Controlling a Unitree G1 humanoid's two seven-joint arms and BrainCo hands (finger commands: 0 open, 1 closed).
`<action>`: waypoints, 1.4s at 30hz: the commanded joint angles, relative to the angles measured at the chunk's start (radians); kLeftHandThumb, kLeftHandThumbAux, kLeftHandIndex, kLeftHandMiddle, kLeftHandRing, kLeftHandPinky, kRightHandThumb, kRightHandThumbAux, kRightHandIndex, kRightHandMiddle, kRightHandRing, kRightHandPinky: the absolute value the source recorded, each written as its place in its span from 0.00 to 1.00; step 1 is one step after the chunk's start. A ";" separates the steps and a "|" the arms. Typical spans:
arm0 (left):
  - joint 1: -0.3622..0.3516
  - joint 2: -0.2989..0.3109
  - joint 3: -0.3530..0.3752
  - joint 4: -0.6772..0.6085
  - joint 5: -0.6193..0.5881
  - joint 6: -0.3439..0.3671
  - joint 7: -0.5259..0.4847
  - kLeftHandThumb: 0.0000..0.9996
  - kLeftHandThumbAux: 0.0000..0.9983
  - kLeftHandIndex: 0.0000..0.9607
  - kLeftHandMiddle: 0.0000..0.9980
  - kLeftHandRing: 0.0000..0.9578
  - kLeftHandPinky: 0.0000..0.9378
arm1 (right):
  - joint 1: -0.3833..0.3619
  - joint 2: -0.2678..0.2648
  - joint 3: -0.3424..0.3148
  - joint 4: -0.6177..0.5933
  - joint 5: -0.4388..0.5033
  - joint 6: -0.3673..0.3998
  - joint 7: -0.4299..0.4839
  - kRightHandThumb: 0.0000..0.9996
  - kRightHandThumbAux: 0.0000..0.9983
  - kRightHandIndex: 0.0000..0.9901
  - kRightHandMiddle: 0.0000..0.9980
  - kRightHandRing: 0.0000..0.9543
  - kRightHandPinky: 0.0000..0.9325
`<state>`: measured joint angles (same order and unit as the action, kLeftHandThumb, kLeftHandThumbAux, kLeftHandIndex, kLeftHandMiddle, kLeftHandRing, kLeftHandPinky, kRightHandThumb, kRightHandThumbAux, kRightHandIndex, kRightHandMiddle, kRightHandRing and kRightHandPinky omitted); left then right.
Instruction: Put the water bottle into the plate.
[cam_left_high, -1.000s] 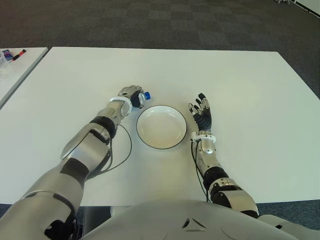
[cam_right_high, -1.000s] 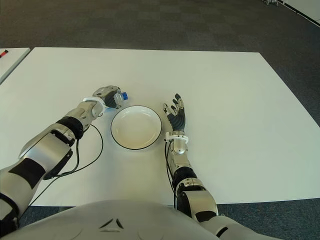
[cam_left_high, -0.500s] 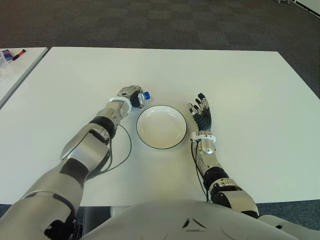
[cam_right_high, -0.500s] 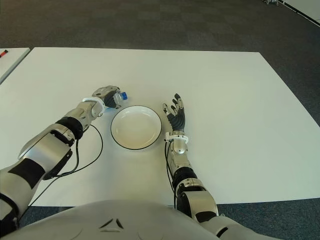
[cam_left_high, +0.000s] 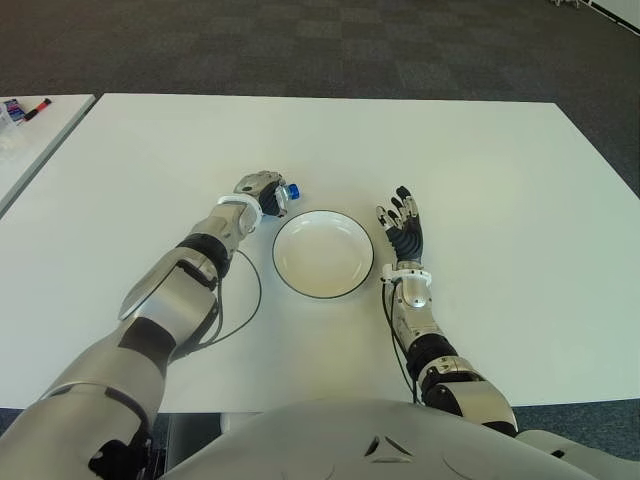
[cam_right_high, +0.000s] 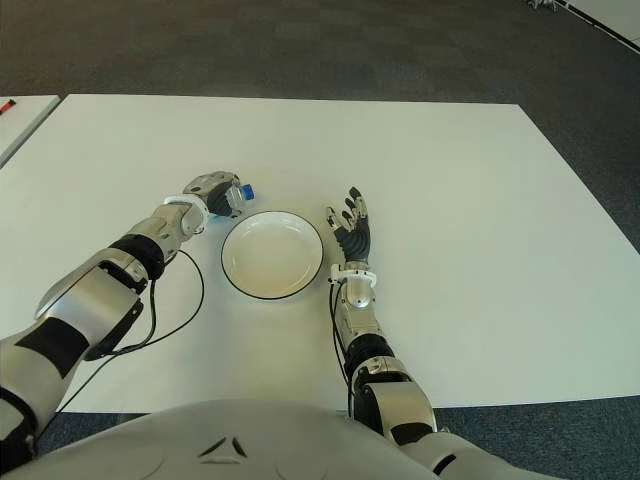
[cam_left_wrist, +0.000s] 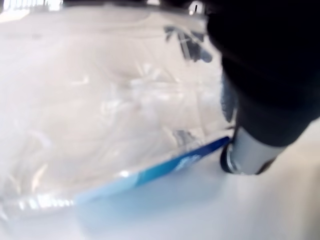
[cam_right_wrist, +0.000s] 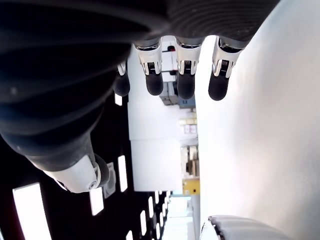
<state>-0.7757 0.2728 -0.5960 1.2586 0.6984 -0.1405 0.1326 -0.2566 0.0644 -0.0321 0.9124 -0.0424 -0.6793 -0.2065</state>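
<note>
My left hand (cam_left_high: 265, 193) is curled around a clear water bottle (cam_left_wrist: 100, 125) with a blue cap (cam_left_high: 293, 189) and a blue label, just beyond the left rim of the plate. The bottle lies sideways in the grasp, cap pointing right. The plate (cam_left_high: 323, 253) is white with a dark rim and holds nothing, at the middle of the white table (cam_left_high: 480, 170). My right hand (cam_left_high: 404, 226) shows just right of the plate, palm facing left, fingers spread and holding nothing.
A black cable (cam_left_high: 245, 300) loops on the table beside my left forearm. A second white table (cam_left_high: 30, 140) stands at the far left with small items on it. Dark carpet lies beyond the table's far edge.
</note>
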 joint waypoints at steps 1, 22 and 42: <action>0.068 -0.005 -0.012 0.035 0.009 0.010 -0.029 0.69 0.73 0.43 0.14 0.09 0.12 | 0.056 0.036 0.003 0.042 -0.003 0.045 -0.005 0.01 0.67 0.06 0.08 0.09 0.14; 0.085 -0.006 0.009 0.028 -0.009 -0.033 0.056 0.05 0.92 0.10 0.06 0.04 0.08 | 0.051 0.032 0.005 0.049 0.003 0.050 0.005 0.01 0.67 0.06 0.07 0.08 0.13; 0.110 -0.008 0.095 -0.027 -0.065 -0.144 0.172 0.00 0.89 0.00 0.00 0.00 0.05 | 0.048 0.034 0.001 0.056 0.010 0.053 0.011 0.03 0.66 0.05 0.07 0.08 0.13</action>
<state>-0.7122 0.2739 -0.5010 1.2310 0.6401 -0.2696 0.3004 -0.2586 0.0643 -0.0250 0.9138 -0.0419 -0.6793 -0.2001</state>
